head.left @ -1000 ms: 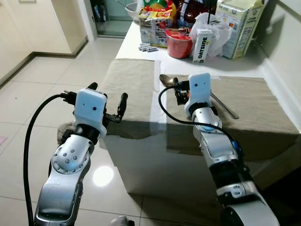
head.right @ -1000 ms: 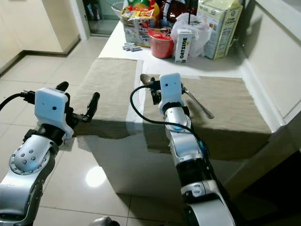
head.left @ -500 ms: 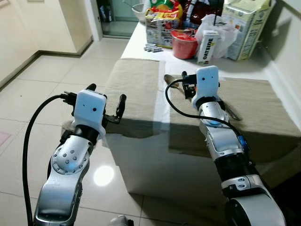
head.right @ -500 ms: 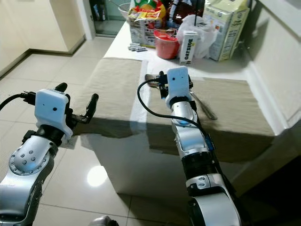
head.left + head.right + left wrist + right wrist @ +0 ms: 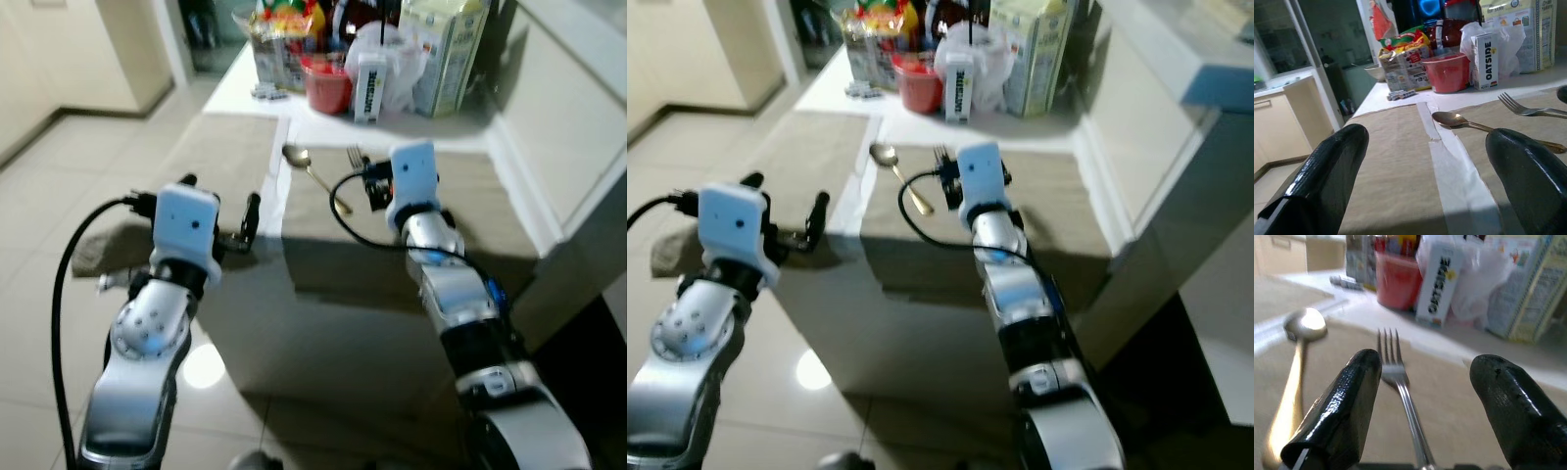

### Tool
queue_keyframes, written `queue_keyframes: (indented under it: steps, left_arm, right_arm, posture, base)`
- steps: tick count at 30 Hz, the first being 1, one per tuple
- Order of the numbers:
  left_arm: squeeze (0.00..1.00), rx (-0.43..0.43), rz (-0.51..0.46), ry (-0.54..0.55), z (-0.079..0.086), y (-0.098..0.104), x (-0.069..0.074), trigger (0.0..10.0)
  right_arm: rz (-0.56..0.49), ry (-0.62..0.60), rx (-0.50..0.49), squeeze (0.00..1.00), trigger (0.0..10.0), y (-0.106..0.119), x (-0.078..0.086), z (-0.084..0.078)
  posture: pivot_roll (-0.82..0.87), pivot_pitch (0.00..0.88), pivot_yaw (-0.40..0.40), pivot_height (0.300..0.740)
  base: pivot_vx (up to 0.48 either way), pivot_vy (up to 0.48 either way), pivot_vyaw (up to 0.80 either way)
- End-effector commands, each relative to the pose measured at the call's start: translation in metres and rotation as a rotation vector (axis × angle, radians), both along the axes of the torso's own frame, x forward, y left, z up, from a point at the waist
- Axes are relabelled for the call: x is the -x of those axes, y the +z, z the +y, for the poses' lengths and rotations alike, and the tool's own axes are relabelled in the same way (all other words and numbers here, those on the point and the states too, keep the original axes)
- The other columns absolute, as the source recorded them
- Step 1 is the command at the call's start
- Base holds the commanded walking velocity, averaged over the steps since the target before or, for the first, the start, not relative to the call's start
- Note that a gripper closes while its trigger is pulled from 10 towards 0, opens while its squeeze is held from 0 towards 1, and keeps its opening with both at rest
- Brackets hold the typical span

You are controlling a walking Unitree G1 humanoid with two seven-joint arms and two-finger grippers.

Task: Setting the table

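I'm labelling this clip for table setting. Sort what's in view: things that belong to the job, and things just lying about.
Job:
spoon
fork
right placemat
left placemat
right gripper, open over the fork

Lying about:
Oatside carton
red bowl
snack packets
white plastic bag

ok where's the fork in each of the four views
Left eye view: fork on the right placemat, tines just beyond the right gripper.
Right eye view: same spot, right of the spoon.
Left wrist view: far right edge, past the spoon.
Right wrist view: centre, between the open fingers.
Shared landmark: the Oatside carton.
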State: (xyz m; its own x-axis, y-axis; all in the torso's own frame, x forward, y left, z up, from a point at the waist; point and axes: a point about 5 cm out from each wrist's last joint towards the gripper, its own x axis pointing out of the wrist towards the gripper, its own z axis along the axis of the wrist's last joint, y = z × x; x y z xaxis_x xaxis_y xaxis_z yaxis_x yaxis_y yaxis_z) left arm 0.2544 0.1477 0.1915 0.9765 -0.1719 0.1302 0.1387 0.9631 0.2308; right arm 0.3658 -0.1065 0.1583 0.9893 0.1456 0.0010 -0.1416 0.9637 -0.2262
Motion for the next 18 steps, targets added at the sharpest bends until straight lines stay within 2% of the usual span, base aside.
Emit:
queue_keyframes:
  steps: [1, 5, 18]
  left_arm:
    - [0.0, -0.005, -0.002, 0.018, 0.003, 0.002, 0.001, 10.0]
    - [0.0, -0.004, -0.004, 0.02, 0.003, 0.002, 0.0, 10.0]
    - [0.0, -0.007, 0.0, 0.026, 0.005, 0.003, 0.003, 10.0]
  right_arm:
    - [0.025, 0.021, -0.009, 0.0, 10.0, 0.001, -0.004, 0.004]
    - [0.094, -0.002, 0.019, 0.0, 10.0, -0.009, -0.01, -0.002]
    - [0.096, -0.034, 0.037, 0.0, 10.0, 0.001, -0.027, -0.007]
  posture:
    - [0.04, 0.015, 0.027, 0.728]
    - [0.04, 0.015, 0.027, 0.728]
    - [0.07, 0.023, 0.03, 0.728]
  base:
    - [0.0, 0.0, 0.0]
    - [0.0, 0.0, 0.0]
    - [0.0, 0.0, 0.0]
